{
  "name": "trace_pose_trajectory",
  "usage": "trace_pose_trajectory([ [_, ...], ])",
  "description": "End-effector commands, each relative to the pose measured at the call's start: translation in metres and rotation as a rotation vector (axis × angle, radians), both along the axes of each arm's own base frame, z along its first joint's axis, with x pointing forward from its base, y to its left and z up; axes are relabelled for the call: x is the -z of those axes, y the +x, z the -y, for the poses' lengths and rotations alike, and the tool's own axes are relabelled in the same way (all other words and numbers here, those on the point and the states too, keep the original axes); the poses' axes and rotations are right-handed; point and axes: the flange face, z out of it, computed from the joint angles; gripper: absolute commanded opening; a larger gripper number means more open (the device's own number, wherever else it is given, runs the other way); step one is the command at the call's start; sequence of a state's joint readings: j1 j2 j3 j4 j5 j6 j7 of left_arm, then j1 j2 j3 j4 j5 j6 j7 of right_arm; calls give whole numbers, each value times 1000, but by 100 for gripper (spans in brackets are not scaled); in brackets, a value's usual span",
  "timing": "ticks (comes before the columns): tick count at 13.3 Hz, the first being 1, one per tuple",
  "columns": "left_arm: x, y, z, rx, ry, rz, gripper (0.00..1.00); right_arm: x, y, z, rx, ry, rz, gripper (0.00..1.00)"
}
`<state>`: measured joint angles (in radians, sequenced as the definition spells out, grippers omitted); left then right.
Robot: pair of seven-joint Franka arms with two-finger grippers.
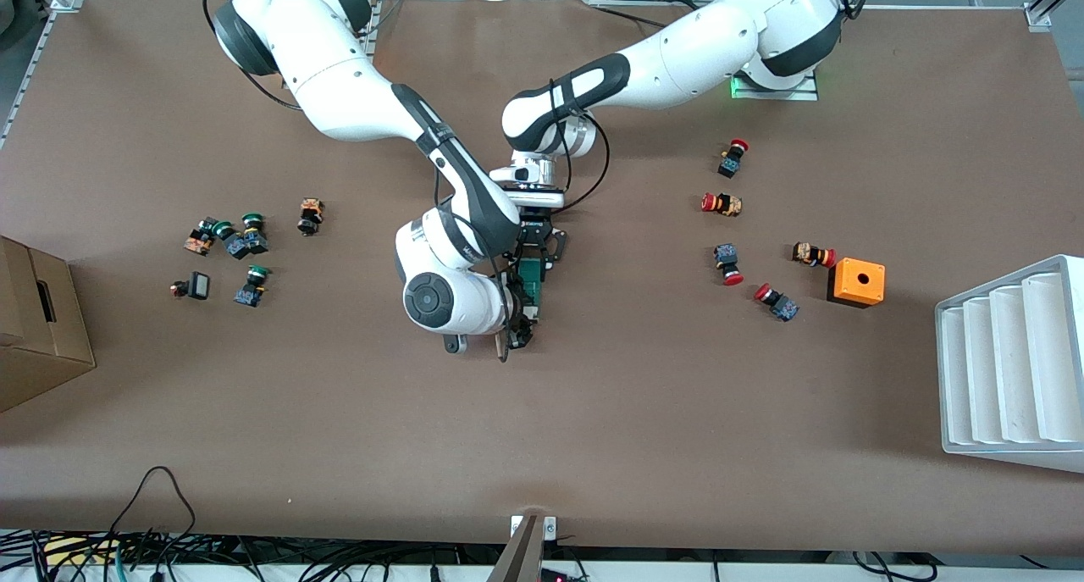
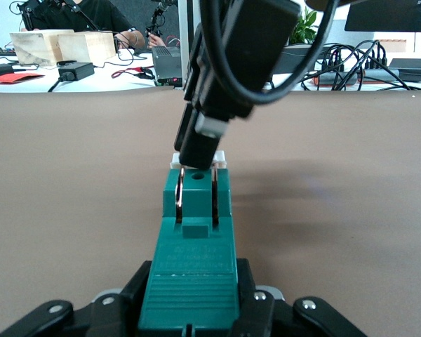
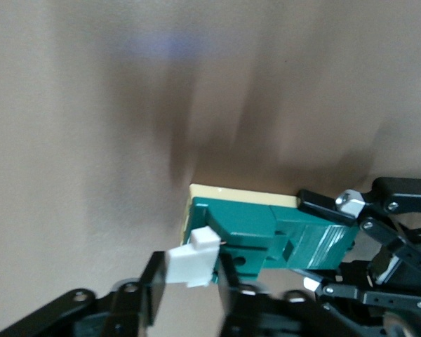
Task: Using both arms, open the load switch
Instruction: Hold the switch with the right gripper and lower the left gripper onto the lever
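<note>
Load switch [image 2: 195, 253]: clamped in my left gripper [image 2: 189, 309], my right gripper [image 3: 189, 281] closing on its white tab [image 3: 194, 258]; still unopened, pull outstanding.

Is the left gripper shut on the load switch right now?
Yes, shut on it. In the left wrist view the left gripper has its jaws clamped against both sides of the green load switch, holding one end.
</note>
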<state>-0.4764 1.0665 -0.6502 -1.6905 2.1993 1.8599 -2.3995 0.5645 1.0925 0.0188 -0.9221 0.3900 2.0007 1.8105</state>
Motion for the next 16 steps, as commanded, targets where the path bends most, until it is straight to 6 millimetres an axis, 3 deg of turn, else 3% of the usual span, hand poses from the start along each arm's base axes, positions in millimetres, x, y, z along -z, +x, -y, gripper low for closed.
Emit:
trace_pose_trajectory([
  [1, 10, 3, 6, 33, -32, -10, 26, -3, -4, -8, 6, 11, -19, 28],
  [12, 11, 4, 6, 33, -31, -11, 26, -44, -14, -6, -22, 6, -23, 26],
  [16, 9, 5, 7, 31, -34, -9, 26, -45, -21, -4, -45, 0, -29, 26],
])
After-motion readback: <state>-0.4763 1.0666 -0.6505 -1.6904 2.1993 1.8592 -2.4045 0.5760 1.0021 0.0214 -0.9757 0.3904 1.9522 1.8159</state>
